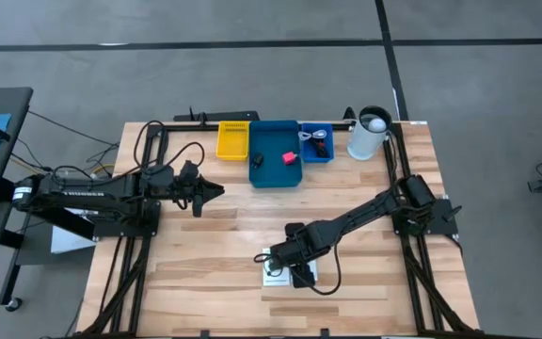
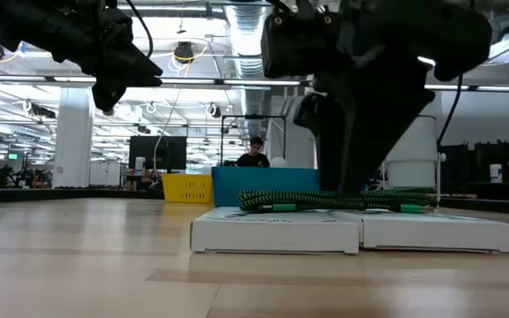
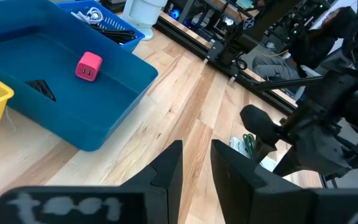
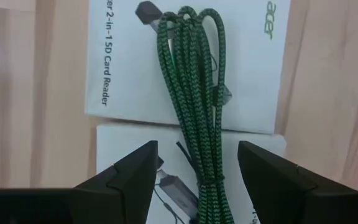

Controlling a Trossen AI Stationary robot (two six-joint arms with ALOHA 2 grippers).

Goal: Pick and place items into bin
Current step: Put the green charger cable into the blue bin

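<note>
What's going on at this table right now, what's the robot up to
The right gripper hangs over a coiled green braided cable with its fingers open on either side of it, not gripping yet. The cable lies across two white card-reader boxes near the table's front edge. The left gripper waits in the air nearer the bins. The blue bin at the back already holds a pink-red block and a small black piece.
</note>
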